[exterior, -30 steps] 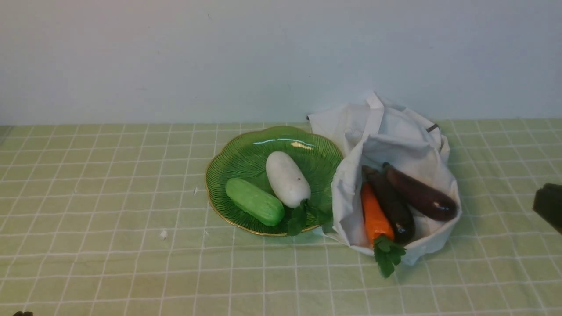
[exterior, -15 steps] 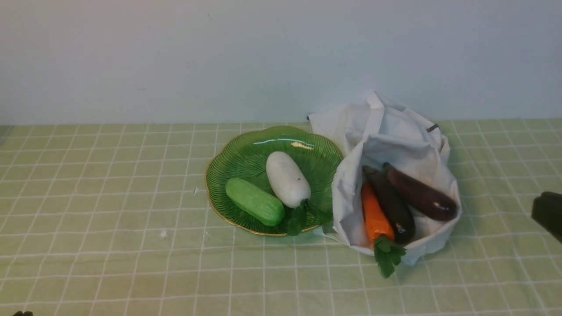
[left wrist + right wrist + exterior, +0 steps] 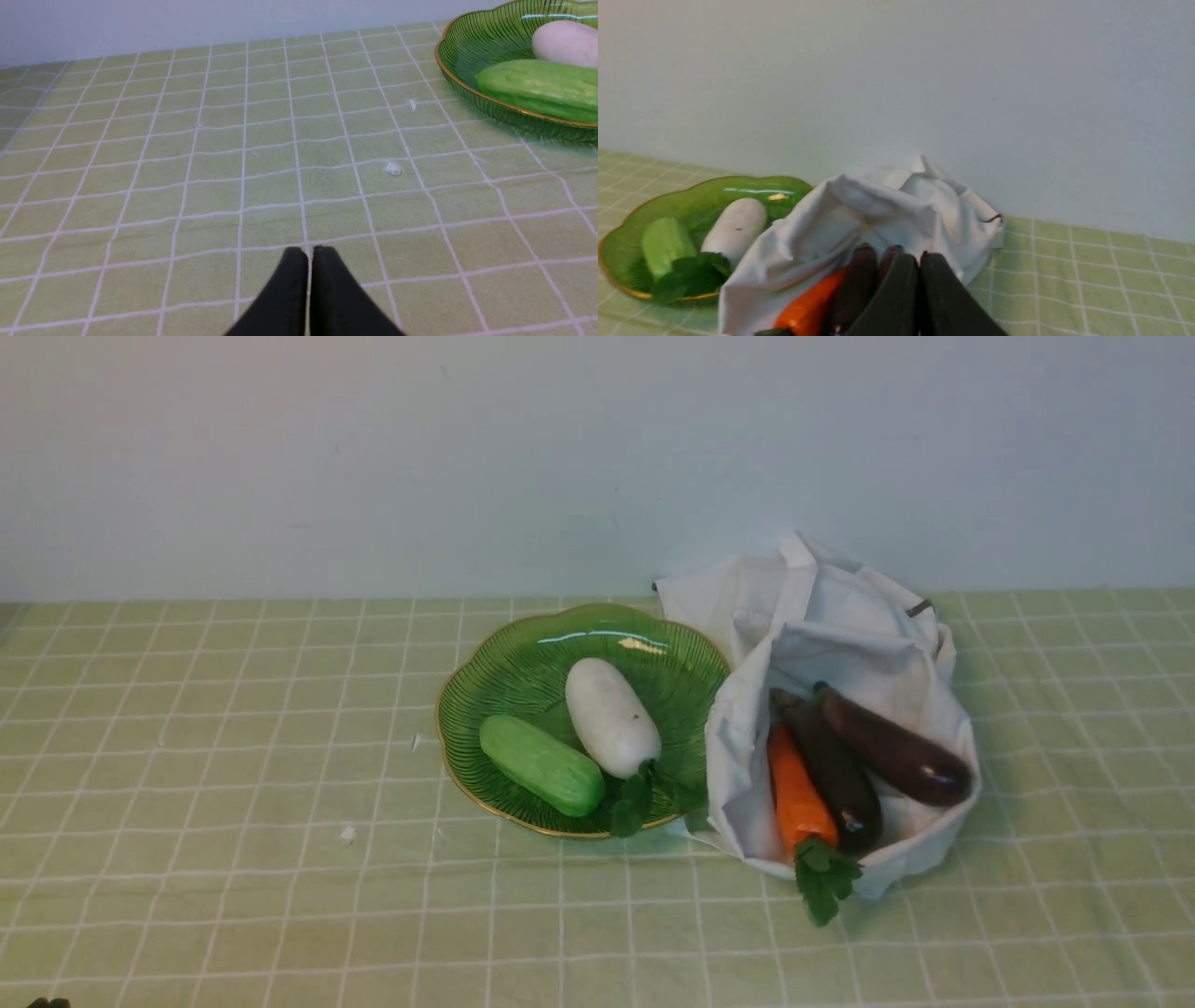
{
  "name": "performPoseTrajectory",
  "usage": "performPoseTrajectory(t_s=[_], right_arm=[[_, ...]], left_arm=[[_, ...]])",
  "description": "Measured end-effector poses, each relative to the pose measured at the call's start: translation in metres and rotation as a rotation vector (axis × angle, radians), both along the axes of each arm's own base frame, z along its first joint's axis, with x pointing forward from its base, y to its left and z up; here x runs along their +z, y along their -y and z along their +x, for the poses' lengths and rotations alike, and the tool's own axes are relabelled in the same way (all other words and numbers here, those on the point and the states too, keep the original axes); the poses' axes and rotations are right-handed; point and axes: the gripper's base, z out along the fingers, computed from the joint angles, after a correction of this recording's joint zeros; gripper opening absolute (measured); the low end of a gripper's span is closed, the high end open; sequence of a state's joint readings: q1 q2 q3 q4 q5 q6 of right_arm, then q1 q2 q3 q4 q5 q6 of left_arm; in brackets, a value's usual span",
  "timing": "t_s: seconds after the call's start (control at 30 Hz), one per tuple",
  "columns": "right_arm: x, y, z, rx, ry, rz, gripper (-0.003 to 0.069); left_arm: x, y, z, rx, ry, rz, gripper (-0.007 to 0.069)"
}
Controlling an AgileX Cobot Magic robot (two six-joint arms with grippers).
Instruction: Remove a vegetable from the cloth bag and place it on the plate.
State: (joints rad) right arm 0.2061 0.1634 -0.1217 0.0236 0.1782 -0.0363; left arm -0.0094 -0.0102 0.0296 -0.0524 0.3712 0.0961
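the left pincer point(image 3: 308, 252) hangs low over the bench point(image 3: 140, 163), its 2 black fingers pressed together with nothing between them. beyond it a small white crumb point(image 3: 393, 169) lies on the green checked cloth. the right pincer point(image 3: 919, 256) is likewise closed on nothing, fingers touching, and sits well away from the open mouth of the cloth bag point(image 3: 878, 205).

in the front view the carrot's leaves point(image 3: 826, 887) spill over the bag's near lip onto the bench. inside the bag lie 3 vegetables side by side: an orange carrot point(image 3: 798, 798) on the left and 2 dark eggplants point(image 3: 896, 747) to its right, all pointing toward the near edge.

just left of the bag stands the green glass plate point(image 3: 485, 663) with a gold rim, and the white cloth touches its right side. it holds a green cucumber point(image 3: 541, 765) nearer the front and a white radish point(image 3: 611, 717) behind it, the radish's leaves reaching the near rim.

the bag's crumpled back rises against the pale wall point(image 3: 560, 457).
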Motion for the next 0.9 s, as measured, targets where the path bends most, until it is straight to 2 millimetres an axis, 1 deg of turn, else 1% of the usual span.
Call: performPoseTrajectory(t_s=[0.17,0.2,0.33,0.5,0.63,0.9], right_arm=[[-0.027,0.008,-0.009,-0.105,0.036,0.052,-0.0015],[-0.028,0.008,-0.01,-0.109,0.039,0.057,-0.0015],[-0.044,0.011,-0.01,-0.165,-0.021,0.057,-0.0015],[-0.047,0.012,-0.01,-0.182,-0.06,0.053,-0.0015],[-0.056,0.012,-0.011,-0.192,-0.15,0.042,-0.0015],[-0.056,0.012,-0.012,-0.194,-0.161,0.036,-0.0015]], left_arm=[[0.0,0.0,0.0,0.0,0.0,0.0,-0.0004],[0.0,0.0,0.0,0.0,0.0,0.0,-0.0004],[0.0,0.0,0.0,0.0,0.0,0.0,-0.0004],[0.0,0.0,0.0,0.0,0.0,0.0,-0.0004],[0.0,0.0,0.0,0.0,0.0,0.0,-0.0004],[0.0,0.0,0.0,0.0,0.0,0.0,-0.0004]])
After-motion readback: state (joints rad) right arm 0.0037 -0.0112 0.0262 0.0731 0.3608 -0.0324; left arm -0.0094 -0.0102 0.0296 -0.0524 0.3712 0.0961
